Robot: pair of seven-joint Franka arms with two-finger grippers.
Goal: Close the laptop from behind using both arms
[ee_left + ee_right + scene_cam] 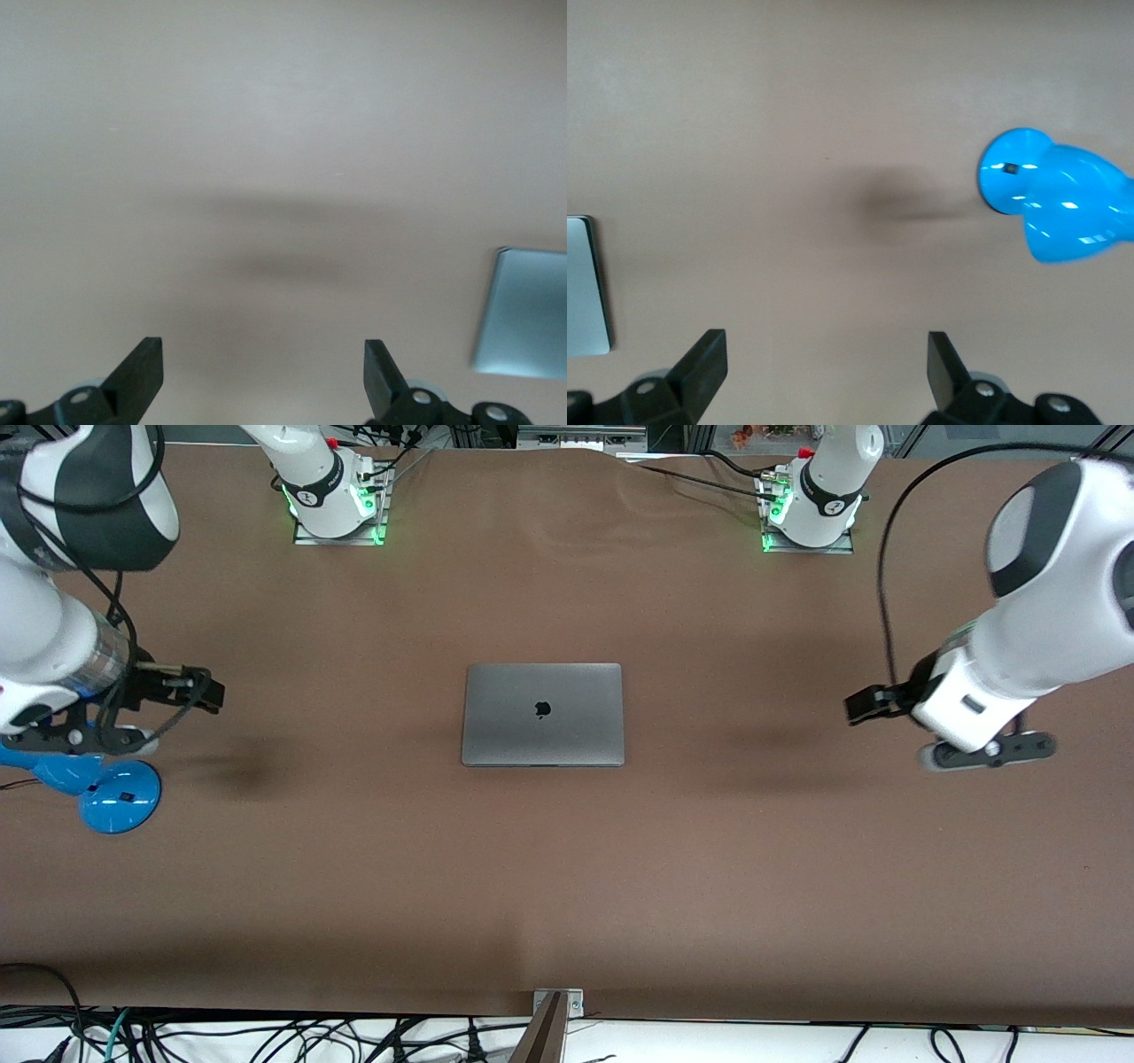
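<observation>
Grey laptop shut, apple logo on lid.

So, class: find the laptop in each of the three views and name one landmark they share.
Front view: the laptop lies closed at the table's middle.
Left wrist view: its lid corner shows at the frame's edge.
Right wrist view: a sliver at the edge.
Shared landmark: the brown table.
</observation>
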